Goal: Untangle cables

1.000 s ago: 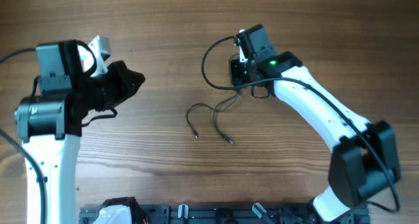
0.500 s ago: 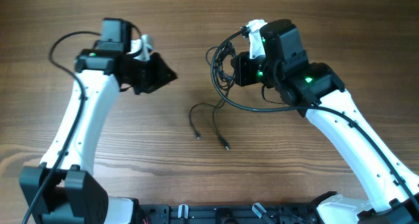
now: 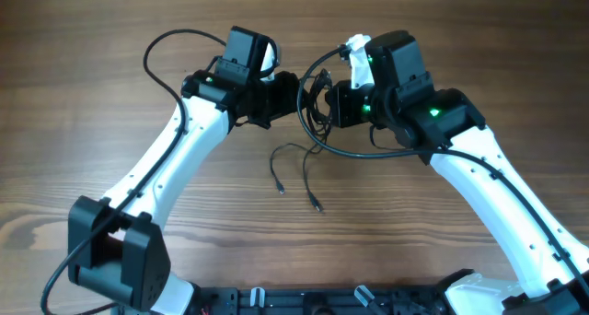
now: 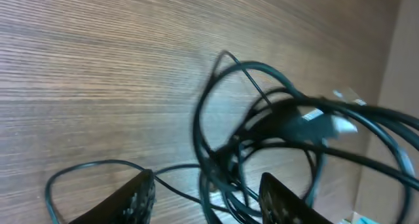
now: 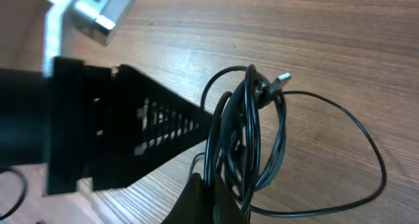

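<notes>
We've got the cable bundle [image 3: 316,92] pinched at its base by the right gripper [image 3: 328,105], its fingers [image 5: 204,196] squeezed together on a knot of dark loops that looks lifted clear of the table [image 3: 479,39]. Nose to nose with the right gripper sits the left gripper [image 3: 294,96], jaws spread wide, one finger [image 4: 127,199] on either side of the lower strands and nothing clamped. Two loose ends [image 3: 279,190] trail onto the wood below the right gripper, a little to its left. A silver plug [image 5: 281,78] pokes out at the top of the bundle, on the side farthest from the right gripper's fingers. So the job now, as we read it, is picking one strand rather than a handful. We'd want the left jaws to close on a single outer loop, ideally the one leading to that plug, and draw it straight away from the right gripper while that side holds firm. If we grab several loops, the knot likely just tightens. The left wrist view is blurred, so strand choice there is hard to call.
</notes>
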Tool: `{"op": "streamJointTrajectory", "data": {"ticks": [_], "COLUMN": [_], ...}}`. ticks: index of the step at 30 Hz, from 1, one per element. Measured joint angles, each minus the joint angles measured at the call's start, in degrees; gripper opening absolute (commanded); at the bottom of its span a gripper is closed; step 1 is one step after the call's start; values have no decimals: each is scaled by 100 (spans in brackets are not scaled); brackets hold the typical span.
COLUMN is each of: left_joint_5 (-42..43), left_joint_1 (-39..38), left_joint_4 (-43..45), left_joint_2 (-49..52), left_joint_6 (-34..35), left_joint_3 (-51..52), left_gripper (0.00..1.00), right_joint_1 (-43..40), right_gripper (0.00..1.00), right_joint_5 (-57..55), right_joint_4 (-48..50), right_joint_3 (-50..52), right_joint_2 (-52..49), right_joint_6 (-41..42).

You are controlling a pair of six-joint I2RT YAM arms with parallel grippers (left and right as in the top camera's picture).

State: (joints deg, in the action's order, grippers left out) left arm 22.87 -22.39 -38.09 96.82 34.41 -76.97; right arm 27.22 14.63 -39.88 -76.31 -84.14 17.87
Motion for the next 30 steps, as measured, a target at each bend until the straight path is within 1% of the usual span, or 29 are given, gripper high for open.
{"op": "streamJointTrajectory", "data": {"ticks": [1, 4, 5, 6, 7, 13, 15, 17, 19, 22, 26, 30], "left_joint_5": [-46, -109, -120, -129, -142, -129, 44, 210, 321, 702, 1432, 1904], "left_joint_1": [0, 0, 0, 0, 0, 2, 59, 310, 634, 1370, 2103, 2765], "left_joint_4": [0, 2, 4, 4, 13, 74, -173, -575, -852, -1255, -1550, -1987], "left_joint_2": [33, 164, 216, 269, 299, 317, 297, 81, -337, -1539, -2846, -3624], "left_joint_6": [22, 59, 66, 66, 66, 85, 46, -52, -160, -339, -522, -586], "left_joint_3": [0, 0, 0, 0, 0, 0, 0, 0, 0, -15, -33, -37], "left_gripper": [41, 39, 36, 17, 4, 4, 4, 4, 4, 4, 4, 4], "right_joint_1": [0, 0, 0, 0, 0, 0, 0, 0, -2, -79, -586, -1113], "right_gripper": [4, 4, 4, 4, 4, 4, 4, 4, 4, 4, 4, 4], "right_joint_5": [20, 63, 83, 105, 133, 227, 203, 116, 50, 24, 17, 216], "right_joint_4": [0, -2, -2, -4, -4, -190, -284, -308, -299, -278, -254, -249], "right_joint_3": [0, 0, 0, -2, -2, 0, -2, 0, 0, 0, -4, -22], "right_joint_2": [0, 0, 0, 4, 15, 278, 291, 291, 295, 295, 153, -337], "right_joint_6": [0, 2, 2, 2, 2, -26, -94, -153, -197, -286, -452, -741]}}
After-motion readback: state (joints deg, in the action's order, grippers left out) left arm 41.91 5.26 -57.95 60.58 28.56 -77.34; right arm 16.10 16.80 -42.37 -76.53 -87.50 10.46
